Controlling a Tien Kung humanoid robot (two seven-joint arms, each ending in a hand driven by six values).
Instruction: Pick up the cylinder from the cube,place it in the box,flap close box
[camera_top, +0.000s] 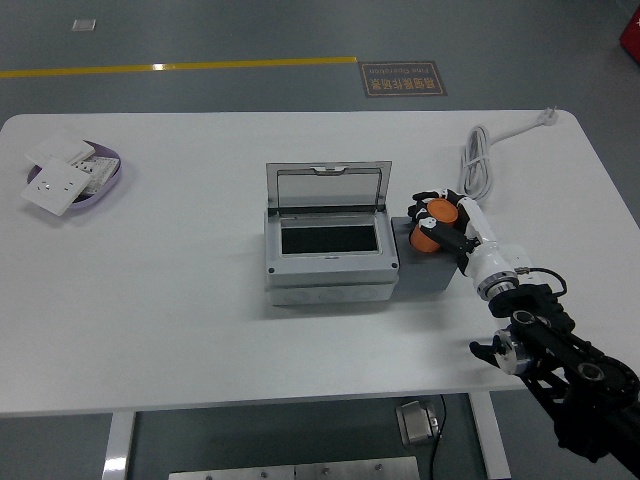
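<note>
The right hand (440, 222) reaches in from the lower right corner, its black forearm angled up and to the left, a white wrist section just behind the fingers. The black fingers (428, 199) are curled around the orange cylinder (430, 226), wrapping it from above and from the side, so the hand is closed on it. The cylinder sits at the top of the grey cube (432, 273) (whether it touches the cube's top or is just above it, I cannot tell). The cube stands just beside the right wall of the grey box (330, 268), touching it or nearly so.

The box rests near the middle of the white table (180, 320). Its clear lid (326, 187) stands upright at the far side, hinged open, and the dark rectangular opening shows nothing inside.

Beyond the hand, a white cable (482, 155) lies looped toward the table's far right corner. At the far left, a purple dish (112, 178) holds white switch plates (58, 182).
</note>
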